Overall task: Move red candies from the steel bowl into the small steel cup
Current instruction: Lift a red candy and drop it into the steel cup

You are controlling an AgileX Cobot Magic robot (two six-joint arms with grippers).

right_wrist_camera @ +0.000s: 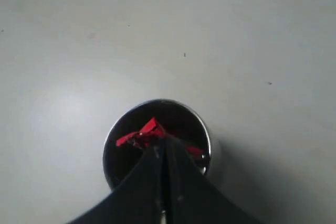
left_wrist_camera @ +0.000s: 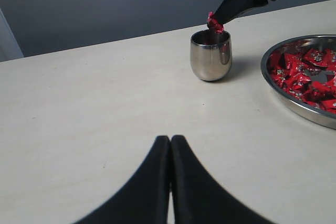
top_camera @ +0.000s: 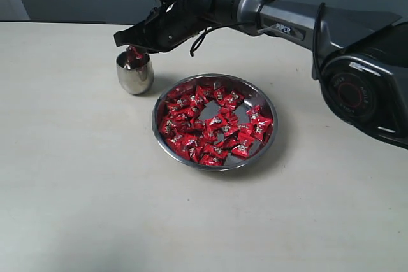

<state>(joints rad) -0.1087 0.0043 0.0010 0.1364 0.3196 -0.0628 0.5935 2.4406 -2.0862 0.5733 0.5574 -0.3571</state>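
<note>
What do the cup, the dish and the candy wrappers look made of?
Small steel cup: polished metal, likely steel; its mirror sides reflect the table. Steel bowl: same bright silver metal, with glare along the rim. Red candies: thin crinkled wrappers, foil or glossy plastic film; shiny creases leave that open.

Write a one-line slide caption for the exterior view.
Right claw, shut on a red candy, holds it over the small steel cup beside the steel bowl.
</note>
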